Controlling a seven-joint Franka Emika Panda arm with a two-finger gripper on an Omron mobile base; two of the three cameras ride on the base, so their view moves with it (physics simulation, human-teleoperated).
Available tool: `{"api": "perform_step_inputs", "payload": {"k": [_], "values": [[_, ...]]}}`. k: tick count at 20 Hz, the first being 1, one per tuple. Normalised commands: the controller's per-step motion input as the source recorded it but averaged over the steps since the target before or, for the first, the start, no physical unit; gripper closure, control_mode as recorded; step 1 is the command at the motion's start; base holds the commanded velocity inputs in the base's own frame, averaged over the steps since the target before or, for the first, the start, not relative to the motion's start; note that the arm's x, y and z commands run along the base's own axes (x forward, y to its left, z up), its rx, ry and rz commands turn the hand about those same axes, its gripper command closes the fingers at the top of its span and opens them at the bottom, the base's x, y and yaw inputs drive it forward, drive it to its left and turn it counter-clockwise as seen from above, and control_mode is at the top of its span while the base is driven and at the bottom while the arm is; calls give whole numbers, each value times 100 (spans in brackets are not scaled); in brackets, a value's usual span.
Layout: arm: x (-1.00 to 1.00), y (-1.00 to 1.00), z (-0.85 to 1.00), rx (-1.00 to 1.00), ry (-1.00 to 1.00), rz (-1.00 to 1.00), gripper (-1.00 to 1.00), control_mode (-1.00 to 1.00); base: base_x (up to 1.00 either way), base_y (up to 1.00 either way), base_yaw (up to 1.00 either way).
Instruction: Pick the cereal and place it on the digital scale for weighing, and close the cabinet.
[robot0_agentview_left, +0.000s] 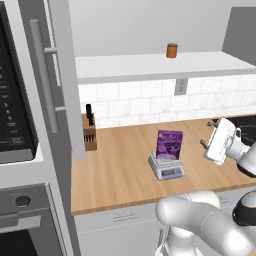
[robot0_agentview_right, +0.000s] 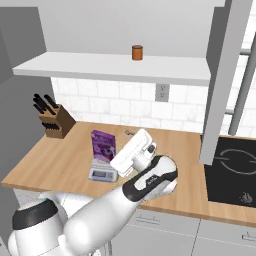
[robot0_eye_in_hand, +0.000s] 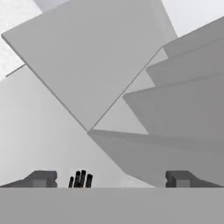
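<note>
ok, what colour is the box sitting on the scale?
Purple, with a pale cartoon picture on its front. The cereal on the digital scale shows best in the left base view.

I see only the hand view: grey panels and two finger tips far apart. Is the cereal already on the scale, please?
Observer: Yes. The cereal stands upright on the digital scale.
Operator: Is the gripper touching the box?
Observer: No. The gripper is open, empty, and apart from the box, on the side away from the knife block.
Operator: And the cabinet?
Observer: Not closed. A cabinet door swings out over the counter near the knife block.
Operator: Anything inside it?
Observer: One orange-brown jar on the shelf.
</note>
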Motion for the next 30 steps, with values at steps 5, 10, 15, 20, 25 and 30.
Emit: {"api": "perform_step_inputs", "payload": {"k": [5, 10, 15, 20, 25, 30], "values": [[-46, -58, 49, 38, -32, -6, -100, -100, 0, 0, 0], [-19, -75, 44, 31, -19, -1, -100, -100, 0, 0, 0], [-45, -74, 35, 27, -26, 0, -100, -100, 0, 0, 0], [-40, -66, 5, 24, -17, -1, -100, -100, 0, 0, 0], [-17, -76, 27, 8, 18, -11, -100, -100, 0, 0, 0], [-4, -44, -4, 0, 22, -7, -100, -100, 0, 0, 0]]}}
